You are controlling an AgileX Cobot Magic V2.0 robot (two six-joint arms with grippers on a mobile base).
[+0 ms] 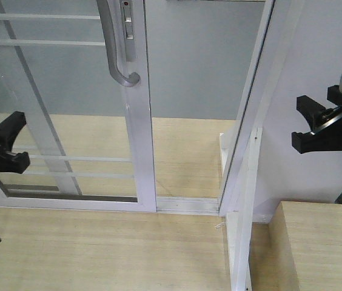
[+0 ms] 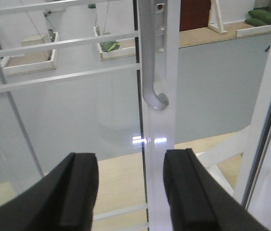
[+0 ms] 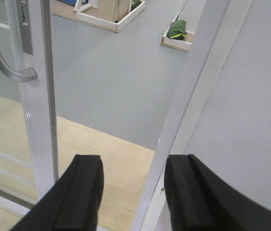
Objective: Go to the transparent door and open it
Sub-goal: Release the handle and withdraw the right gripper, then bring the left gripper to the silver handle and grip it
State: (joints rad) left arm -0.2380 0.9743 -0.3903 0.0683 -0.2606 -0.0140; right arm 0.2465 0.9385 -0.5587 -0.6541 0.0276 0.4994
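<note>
The transparent door (image 1: 139,151) fills the left of the front view, with a white upright, thin white bars and a curved silver handle (image 1: 113,48). A gap lies between its upright and the white jamb (image 1: 250,121) to the right. My left gripper (image 1: 13,142) hangs open at the left edge, in front of the glass, touching nothing. In the left wrist view the handle (image 2: 150,72) is above and ahead of the open left gripper (image 2: 130,192). My right gripper (image 1: 301,124) stands open before the white wall. In the right wrist view the right gripper (image 3: 133,192) faces the gap, with the handle (image 3: 1,57) far left.
A plain white wall panel (image 1: 316,73) stands right of the jamb. A light wooden box (image 1: 313,242) sits low at the right. The floor track (image 1: 183,205) crosses the opening. Beyond it lie wood and grey flooring and white trays holding green items (image 3: 177,30).
</note>
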